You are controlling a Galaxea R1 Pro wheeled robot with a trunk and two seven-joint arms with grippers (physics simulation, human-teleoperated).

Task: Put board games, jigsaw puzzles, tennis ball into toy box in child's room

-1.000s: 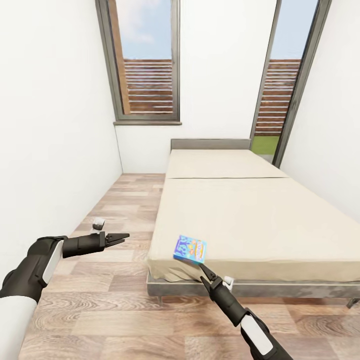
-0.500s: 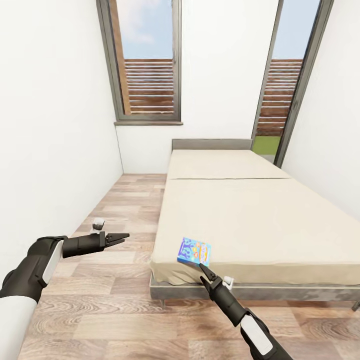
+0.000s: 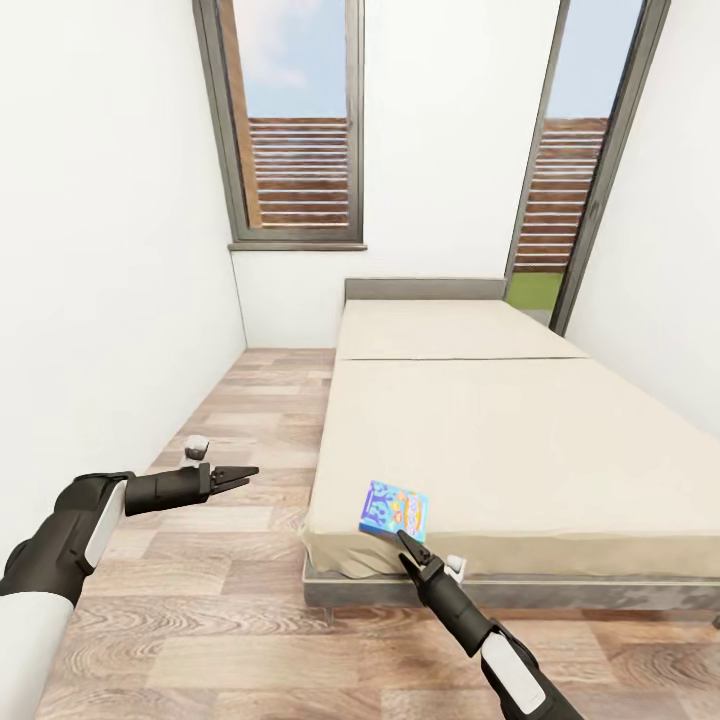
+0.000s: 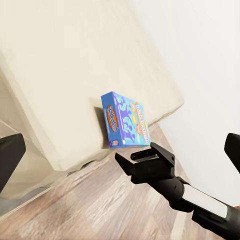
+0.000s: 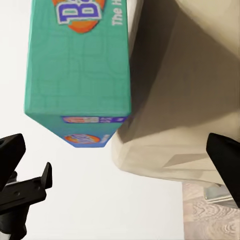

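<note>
Head view: the bed (image 3: 500, 440), with a beige two-part mattress and a grey headboard, stood against the far wall below two tall windows, on a wood-plank floor (image 3: 230, 450). A small blue board game (image 3: 394, 509) lay flat on the mattress near its front left corner. The right gripper (image 3: 404, 541) reached toward the bed, its tips just in front of the game at the mattress edge; whether they touched the box could not be told. In the right wrist view, the two dark fingers (image 5: 11, 155) stood wide apart at either side, with nothing between them, and the game (image 5: 80, 65) showed as a teal-sided box resting on the mattress beyond them. The left gripper (image 3: 243, 473) was held out over the floor, well apart from the bed, its fingers wide apart and gripping nothing. In the left wrist view, the game (image 4: 125, 120) lay on the mattress corner, and the right arm (image 4: 165, 175) extended toward it from the floor side.
</note>
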